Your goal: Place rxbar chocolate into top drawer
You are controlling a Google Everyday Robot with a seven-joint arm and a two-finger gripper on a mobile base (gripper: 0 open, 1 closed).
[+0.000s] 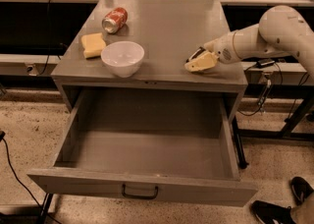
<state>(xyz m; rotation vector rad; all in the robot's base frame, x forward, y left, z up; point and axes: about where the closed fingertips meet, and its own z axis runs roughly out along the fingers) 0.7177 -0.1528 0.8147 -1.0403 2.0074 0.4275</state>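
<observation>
The rxbar chocolate (195, 54) shows only as a thin dark sliver on the right side of the cabinet top, mostly hidden by my gripper (198, 62). The gripper reaches in from the right on a white arm (265, 34) and rests low on the cabinet top, right at the bar. The top drawer (147, 182) is pulled fully out below the cabinet top. Its inside is bare grey metal, and a small dark handle (140, 192) sits at the centre of its front panel.
On the left of the grey cabinet top (167, 26) stand a white bowl (122, 57), a yellow sponge block (92, 44) and a red soda can (114, 20) lying on its side. Cables and black table frames stand to both sides, and a dark shoe (272, 213) is at the lower right.
</observation>
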